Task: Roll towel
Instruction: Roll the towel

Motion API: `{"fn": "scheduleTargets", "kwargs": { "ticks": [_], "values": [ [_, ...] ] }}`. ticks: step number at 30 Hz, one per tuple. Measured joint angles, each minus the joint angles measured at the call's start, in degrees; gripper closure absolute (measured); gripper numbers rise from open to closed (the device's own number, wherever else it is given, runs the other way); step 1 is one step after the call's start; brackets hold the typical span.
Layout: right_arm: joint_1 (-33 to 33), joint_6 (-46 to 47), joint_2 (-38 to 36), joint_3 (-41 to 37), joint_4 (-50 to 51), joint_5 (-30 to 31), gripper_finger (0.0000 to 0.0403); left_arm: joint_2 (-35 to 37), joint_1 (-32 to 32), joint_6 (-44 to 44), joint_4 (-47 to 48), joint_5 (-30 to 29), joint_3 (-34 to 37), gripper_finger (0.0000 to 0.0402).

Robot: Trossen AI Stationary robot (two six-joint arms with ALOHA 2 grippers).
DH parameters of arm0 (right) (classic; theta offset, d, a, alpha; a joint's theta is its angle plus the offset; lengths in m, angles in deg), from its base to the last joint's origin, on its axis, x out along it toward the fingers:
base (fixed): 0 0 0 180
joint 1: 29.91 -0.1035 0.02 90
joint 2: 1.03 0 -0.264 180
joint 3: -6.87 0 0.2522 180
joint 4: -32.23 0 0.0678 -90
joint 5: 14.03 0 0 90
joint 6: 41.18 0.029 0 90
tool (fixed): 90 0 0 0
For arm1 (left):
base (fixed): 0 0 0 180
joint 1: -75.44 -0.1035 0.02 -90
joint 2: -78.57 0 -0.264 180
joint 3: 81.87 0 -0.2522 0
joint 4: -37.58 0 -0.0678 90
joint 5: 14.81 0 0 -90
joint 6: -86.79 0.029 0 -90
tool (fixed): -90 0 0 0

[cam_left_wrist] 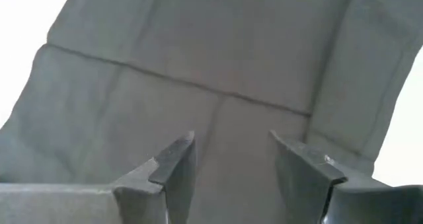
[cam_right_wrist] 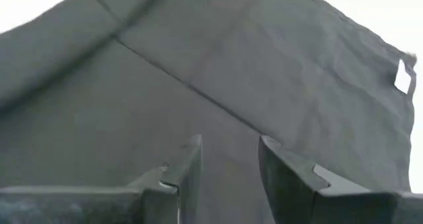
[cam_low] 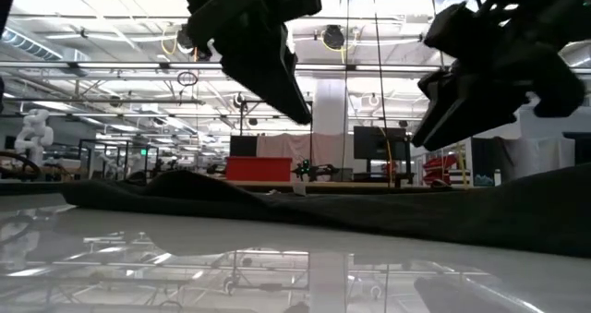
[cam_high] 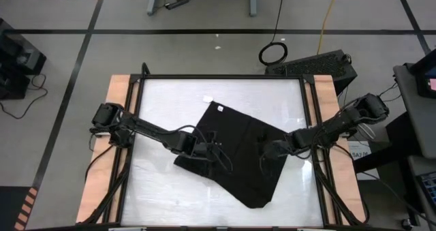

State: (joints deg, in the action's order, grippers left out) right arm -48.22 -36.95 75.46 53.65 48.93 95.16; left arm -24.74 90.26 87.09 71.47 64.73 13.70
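On the white table point(cam_high: 163, 183), the black towel point(cam_high: 238, 156) is lying spread flat and turned at an angle, crease lines crossing it, its white tag point(cam_high: 220, 108) at the far corner. The left gripper point(cam_high: 212, 151) is reaching in from the left and hovering over the cloth, fingers point(cam_left_wrist: 173, 159) spread with nothing between them. The right gripper point(cam_high: 269, 151) is mirroring it from the right, fingers point(cam_right_wrist: 188, 159) likewise apart and empty. In the overhead view, both dark grippers are blending into the black cloth.

the towel point(cam_high: 235, 156) is spread on the table point(cam_high: 170, 95); the left gripper point(cam_high: 212, 149) and right gripper point(cam_high: 267, 151) are held above it, apparently not touching.
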Motion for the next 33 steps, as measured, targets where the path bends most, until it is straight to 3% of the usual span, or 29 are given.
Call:
{"fn": "scheduleTargets", "kwargs": {
  "ticks": [13,19,33],
  "values": [
    [8.4,-2.6,1.2,0.0,1.7,-3.3,0.0271,-4.4,6.3,0.0,-6.5,-1.6,0.1,0.0213],
    [11.6,-3.0,5.2,0.0,0.2,-7.6,0.0271,-8.1,7.9,1.6,-8.9,-5.6,0.1,0.0213],
    [16.8,-3.0,13.3,0.2,-4.2,-7.6,0.0271,-14.8,11.6,2.0,-13.5,-9.5,-0.1,0.0213]
  ]
}}
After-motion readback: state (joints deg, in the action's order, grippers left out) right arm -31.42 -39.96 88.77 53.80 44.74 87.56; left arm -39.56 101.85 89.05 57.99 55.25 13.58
